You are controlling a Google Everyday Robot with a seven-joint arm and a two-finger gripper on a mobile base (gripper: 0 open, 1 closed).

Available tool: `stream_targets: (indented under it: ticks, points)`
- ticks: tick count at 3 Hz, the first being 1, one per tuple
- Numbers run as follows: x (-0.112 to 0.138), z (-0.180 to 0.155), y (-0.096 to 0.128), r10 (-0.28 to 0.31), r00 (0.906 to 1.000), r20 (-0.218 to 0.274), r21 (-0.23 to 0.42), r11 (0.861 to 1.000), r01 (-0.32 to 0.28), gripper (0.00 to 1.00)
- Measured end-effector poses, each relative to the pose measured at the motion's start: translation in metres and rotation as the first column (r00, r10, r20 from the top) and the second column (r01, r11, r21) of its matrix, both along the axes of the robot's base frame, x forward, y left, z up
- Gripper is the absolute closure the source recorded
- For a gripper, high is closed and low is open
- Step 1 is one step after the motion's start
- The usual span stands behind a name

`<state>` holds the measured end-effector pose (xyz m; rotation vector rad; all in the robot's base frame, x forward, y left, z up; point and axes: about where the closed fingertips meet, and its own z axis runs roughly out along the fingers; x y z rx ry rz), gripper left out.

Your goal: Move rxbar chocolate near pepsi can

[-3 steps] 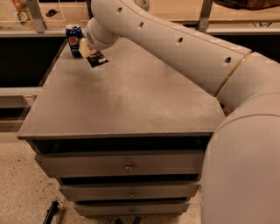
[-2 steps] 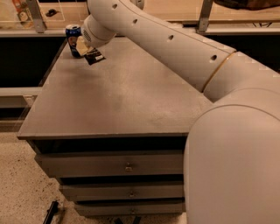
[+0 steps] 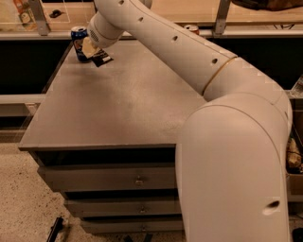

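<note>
Two cans in frame, only one matters. Far upper left: bottles (image 3: 21, 12) on a back shelf, labels unreadable, not relevant. Next right, the pepsi can (image 3: 78, 43) stands upright at the far left corner of the table (image 3: 118, 113), close to the back edge; blue body, silver top, logo too small to read. Then the gripper (image 3: 91, 48), just right of the can and low over the tabletop, touching or nearly touching the can's side from this angle. Grip state: closed, holding the bar. Next, the bar (image 3: 102, 59): a dark rectangle poking out at the gripper's lower right, skewed to the table edges, just beside the can. It has pale print on the wrapper, not legible. Can't tell if it rests on the top or hangs just above it. My read: it's there because that's the drop spot. Near the can is the whole goal, so the task looks nearly done; what's left is let go and retreat. Risk: the wrist is tight against the can, and a sloppy pull-out could tip it, so lift straight up first. The arm (image 3: 189, 52) runs diagonally from upper left to the big shell at lower right, blocking the table's right side. Behind it, upper centre, is a second can (image 3: 191, 29), reddish, brand unreadable, well apart from the rest. Below the table are drawers (image 3: 109, 177), closed.
</note>
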<state>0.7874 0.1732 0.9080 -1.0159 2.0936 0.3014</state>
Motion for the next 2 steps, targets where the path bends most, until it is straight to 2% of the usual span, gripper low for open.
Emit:
stream_targets:
  ticks: [2]
  points:
    - [0.0123, -0.0061, -0.0006, 0.087, 0.9961, 0.008, 0.045, 0.995, -0.088, 1.00]
